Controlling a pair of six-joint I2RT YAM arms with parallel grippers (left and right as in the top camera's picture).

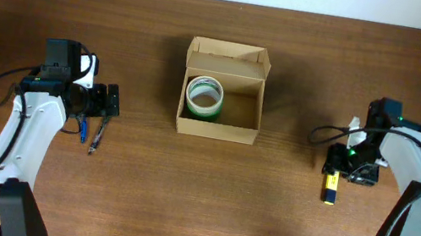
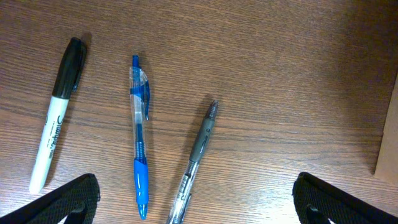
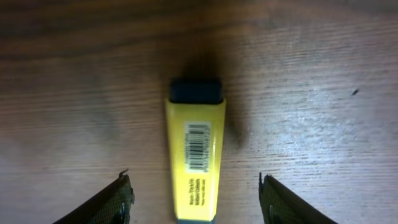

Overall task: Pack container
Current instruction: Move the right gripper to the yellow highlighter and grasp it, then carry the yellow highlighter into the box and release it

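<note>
The right gripper (image 3: pixel 198 200) hangs low over a yellow highlighter (image 3: pixel 195 149). Its jaws are spread wide, one on each side of the barrel and touching neither side. The highlighter lies flat on the wooden table (image 1: pixel 203 211), with its black cap pointing away from the wrist camera and a barcode label on its upper face.

On the other side, the left gripper (image 2: pixel 199 202) is also spread wide and holds nothing. Three writing tools lie on the table below it: a white Sharpie marker (image 2: pixel 55 124) with a black cap, a blue pen (image 2: pixel 139 155) and a grey pen (image 2: pixel 199 149). They lie side by side and apart from one another.

The container (image 1: pixel 217 131) sits farther back, in the middle of the table between the two arms and well apart from both. It is a small, plain tan cardboard box, rectangular and unmarked. Its hinged flap lid (image 1: pixel 230 53) is folded open at the far edge. A roll of tape (image 1: pixel 204 97), green with a white face, lies flat in the left part of the box, and the right part shows bare cardboard floor.
</note>
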